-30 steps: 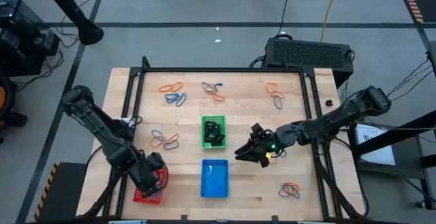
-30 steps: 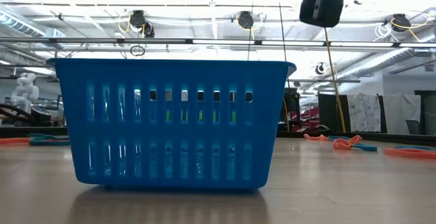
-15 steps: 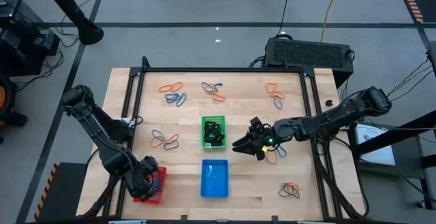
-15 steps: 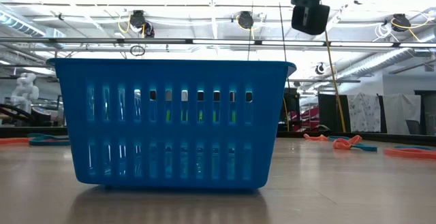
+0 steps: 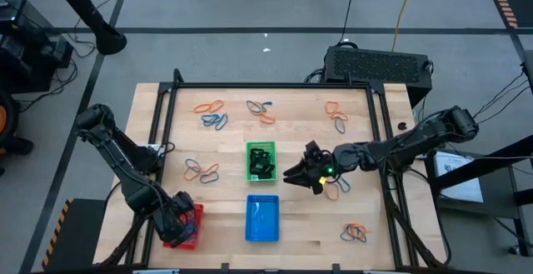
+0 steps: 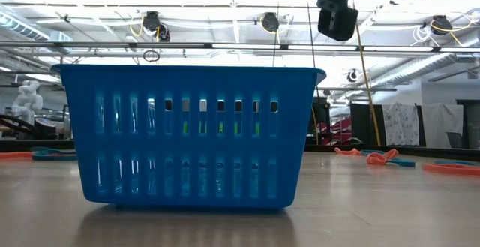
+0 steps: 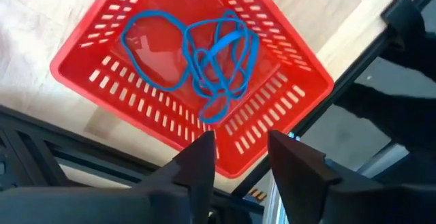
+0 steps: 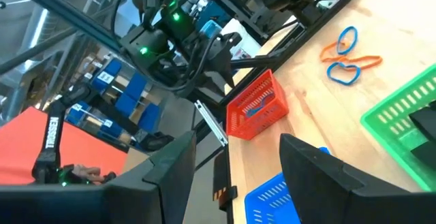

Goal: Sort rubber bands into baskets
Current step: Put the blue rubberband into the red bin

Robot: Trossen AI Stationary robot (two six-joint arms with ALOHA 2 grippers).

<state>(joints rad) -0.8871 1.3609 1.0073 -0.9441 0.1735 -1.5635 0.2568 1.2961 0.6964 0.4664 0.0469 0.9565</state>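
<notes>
The left gripper [image 5: 176, 221], jaws spread and empty, hangs directly over the red basket [image 7: 197, 81] holding blue rubber bands [image 7: 208, 57], while the right gripper [image 5: 301, 174], jaws spread, has the green basket [image 5: 261, 161] at its nine o'clock.

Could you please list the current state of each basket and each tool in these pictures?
Red basket: upright, holds a tangle of blue rubber bands.
Green basket: upright, dark objects inside.
Blue basket: upright, contents unclear.
Left tool: over the red basket, open, empty.
Right tool: beside the green basket, open, empty.
</notes>
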